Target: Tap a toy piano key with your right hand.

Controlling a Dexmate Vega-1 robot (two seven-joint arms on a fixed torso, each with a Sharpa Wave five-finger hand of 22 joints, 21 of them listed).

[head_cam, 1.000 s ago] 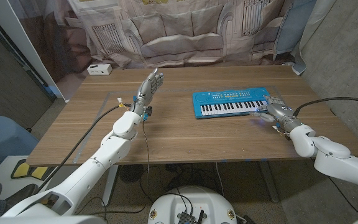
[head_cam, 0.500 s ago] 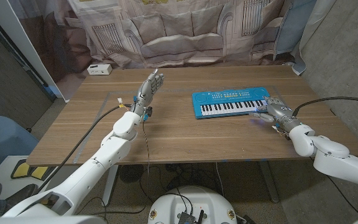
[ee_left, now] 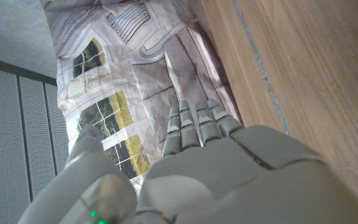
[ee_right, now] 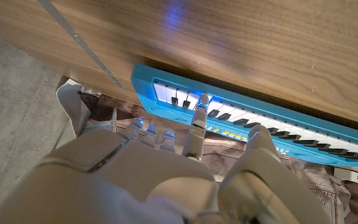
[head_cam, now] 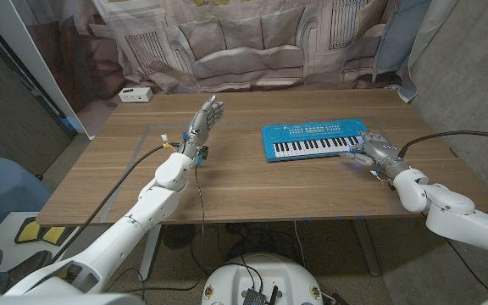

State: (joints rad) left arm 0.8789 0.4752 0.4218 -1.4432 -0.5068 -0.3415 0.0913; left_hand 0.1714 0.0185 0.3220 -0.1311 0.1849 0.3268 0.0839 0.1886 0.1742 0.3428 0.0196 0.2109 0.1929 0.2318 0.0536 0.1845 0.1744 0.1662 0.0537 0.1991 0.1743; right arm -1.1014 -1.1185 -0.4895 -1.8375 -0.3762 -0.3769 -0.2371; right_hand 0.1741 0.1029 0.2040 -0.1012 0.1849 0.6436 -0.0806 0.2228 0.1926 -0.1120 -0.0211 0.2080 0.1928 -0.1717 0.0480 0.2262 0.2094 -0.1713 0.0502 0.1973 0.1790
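The blue toy piano (head_cam: 315, 139) lies on the wooden tabletop (head_cam: 252, 182), right of middle, its keys facing me. My right hand (head_cam: 373, 151) sits at the keyboard's right end, holding nothing: one of its fingers (ee_right: 197, 121) is stretched out with its tip over the white keys near that end, while the others are curled back. Whether the tip is pressing a key or just hovering above it I can't quite tell from the wrist view, since the angle is steep. My left hand (head_cam: 205, 118) is held level above the table, well away from the piano, fingers straight and close together, gripping nothing.

The main risk, as I judge it, is a sloppy strike: the keys are narrow, so a tip landing on a seam could press two at once or catch a black key. Pushing too hard could also slide the light piano across the tabletop.
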